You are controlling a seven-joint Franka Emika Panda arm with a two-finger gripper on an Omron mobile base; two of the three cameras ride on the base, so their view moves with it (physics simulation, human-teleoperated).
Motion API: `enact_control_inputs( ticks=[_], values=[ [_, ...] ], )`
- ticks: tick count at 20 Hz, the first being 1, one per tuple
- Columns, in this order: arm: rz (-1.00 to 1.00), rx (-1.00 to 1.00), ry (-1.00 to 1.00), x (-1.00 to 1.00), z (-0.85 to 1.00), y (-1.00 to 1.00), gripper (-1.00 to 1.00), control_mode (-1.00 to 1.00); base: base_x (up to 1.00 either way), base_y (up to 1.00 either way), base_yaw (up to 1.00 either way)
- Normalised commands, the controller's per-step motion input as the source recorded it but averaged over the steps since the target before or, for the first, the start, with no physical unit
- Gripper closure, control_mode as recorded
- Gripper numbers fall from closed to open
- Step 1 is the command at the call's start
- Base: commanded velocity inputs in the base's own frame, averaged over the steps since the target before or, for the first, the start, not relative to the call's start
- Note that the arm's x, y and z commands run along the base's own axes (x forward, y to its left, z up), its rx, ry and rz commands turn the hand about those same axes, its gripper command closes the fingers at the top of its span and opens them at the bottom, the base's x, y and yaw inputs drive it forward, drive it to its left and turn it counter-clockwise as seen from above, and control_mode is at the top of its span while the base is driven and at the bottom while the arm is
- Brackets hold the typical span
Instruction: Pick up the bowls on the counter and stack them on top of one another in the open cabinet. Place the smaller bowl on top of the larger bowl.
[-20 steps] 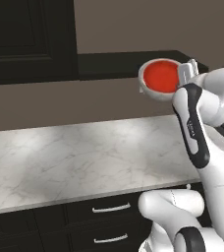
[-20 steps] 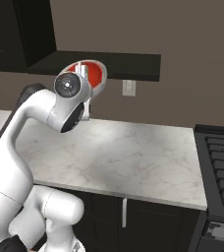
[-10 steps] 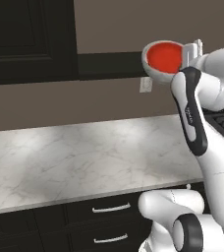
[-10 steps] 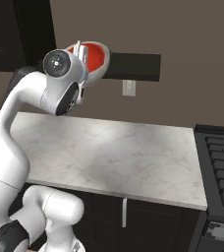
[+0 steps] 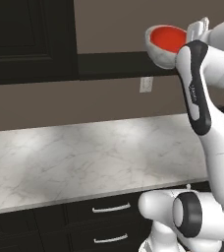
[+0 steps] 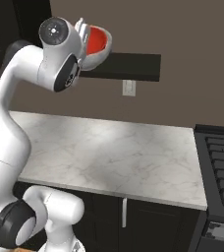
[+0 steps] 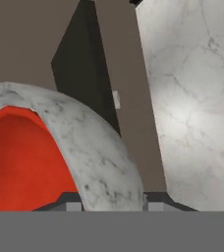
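Bowls nested together, the smaller bowl (image 5: 167, 38) of bright red sitting inside the larger bowl (image 5: 159, 53) of white-grey speckled stone, hang raised in the air beside the front edge of the open cabinet (image 5: 119, 64), the flat black shelf board on the brown wall. The end effector (image 5: 198, 30) is closed on the rim of the larger bowl, one finger inside and one outside, as the hand view shows with the speckled wall (image 7: 92, 147) passing between the two finger tips and the red inside (image 7: 25, 162) to one side. The pair is tilted, its opening turned partly toward the left base camera. In the right base view the bowls (image 6: 97, 44) sit just behind the white wrist, level with the shelf board (image 6: 131, 66). Well below, the marble bench (image 5: 84, 157) lies bare of bowls, with black drawers (image 5: 109, 209) under it. A wall socket (image 5: 146, 84) sits beneath the shelf, and a black stove (image 6: 219, 167) adjoins the bench's right end.
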Motion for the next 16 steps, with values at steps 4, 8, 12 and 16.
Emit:
enact_control_inputs(
  ticks=[4,8,12,16],
  values=[
    [0.0,0.12,0.09,0.09,0.21,0.0,1.0,-1.0,0.0,0.0,0.0],
    [0.0,0.1,0.07,0.12,0.03,0.0,1.0,-1.0,0.0,0.0,0.0],
    [0.0,0.03,0.01,0.09,-0.03,0.08,1.0,-1.0,0.0,0.0,0.0],
    [0.0,-0.02,-0.03,0.02,-0.23,0.25,1.0,-1.0,0.0,0.0,0.0]
  ],
)
